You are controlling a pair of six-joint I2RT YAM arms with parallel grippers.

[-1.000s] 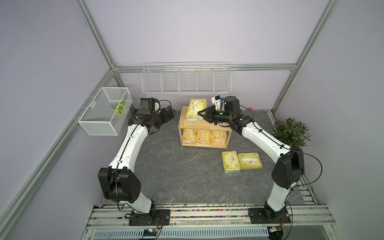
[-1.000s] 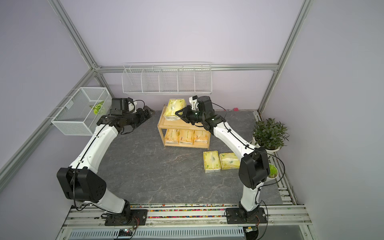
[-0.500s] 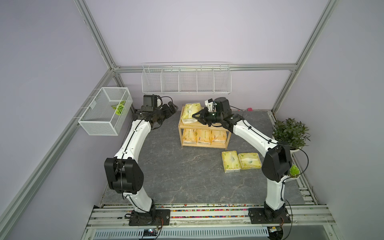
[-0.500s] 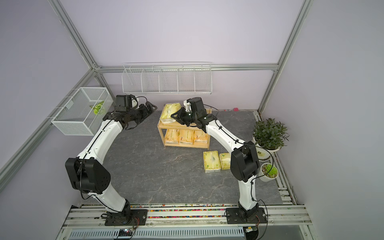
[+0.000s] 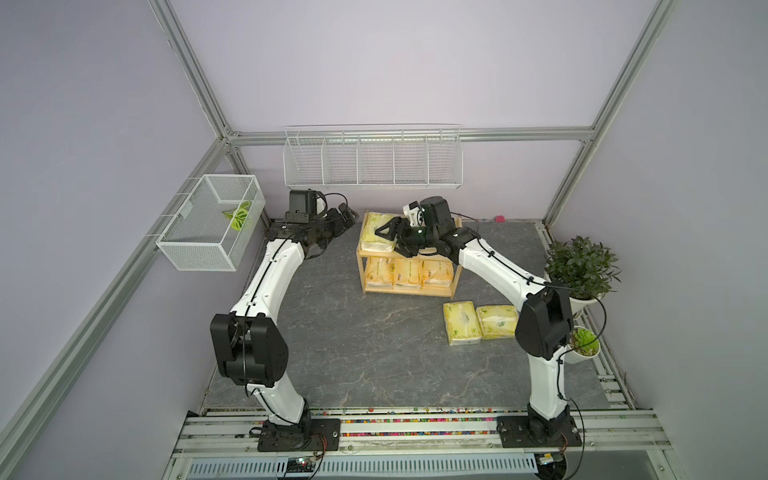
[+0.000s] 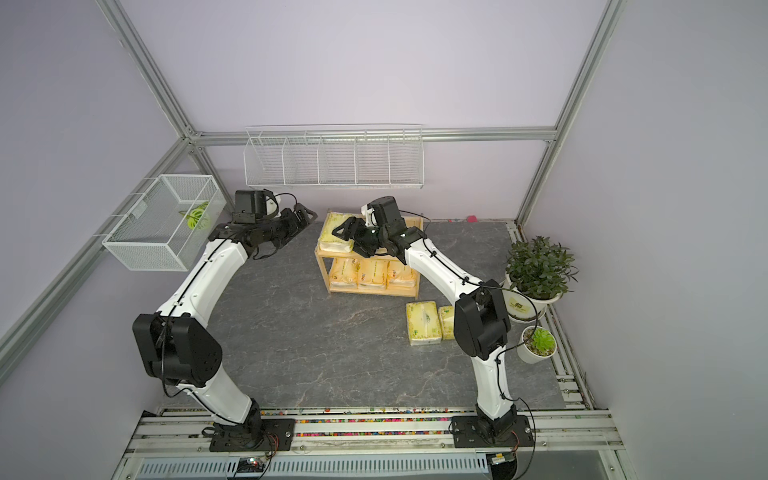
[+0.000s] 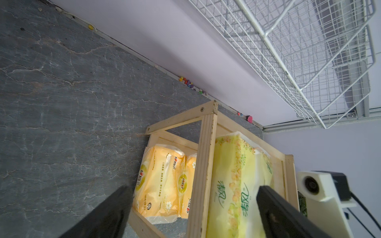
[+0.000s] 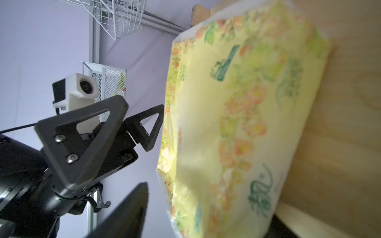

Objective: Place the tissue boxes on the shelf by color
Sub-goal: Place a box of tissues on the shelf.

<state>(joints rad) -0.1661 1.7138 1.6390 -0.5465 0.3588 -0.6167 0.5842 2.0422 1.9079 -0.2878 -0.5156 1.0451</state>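
Observation:
The wooden shelf (image 5: 455,286) (image 6: 322,266) stands at the back of the mat. Three orange tissue boxes (image 5: 407,272) (image 7: 162,181) fill its lower tier. One pale yellow-green pack (image 5: 374,232) (image 6: 332,232) (image 8: 237,123) lies at the left end of the top tier. My right gripper (image 5: 390,237) (image 8: 208,206) is open, its jaws spread either side of that pack, with a gap showing at one finger (image 8: 132,212). Just left of the shelf, my left gripper (image 5: 348,216) (image 7: 193,214) is open and empty. Two more yellow-green packs (image 5: 462,323) (image 5: 498,320) lie on the mat.
A white wire divided rack (image 5: 372,160) hangs on the back wall above the shelf. A white mesh basket (image 5: 212,224) holding a leaf hangs at the left. Two potted plants (image 5: 582,266) (image 5: 584,343) stand along the right edge.
My right gripper carried the yellow-green pack leftward across the shelf top, then opened its jaws. My left gripper moved in closer to the shelf's left side.

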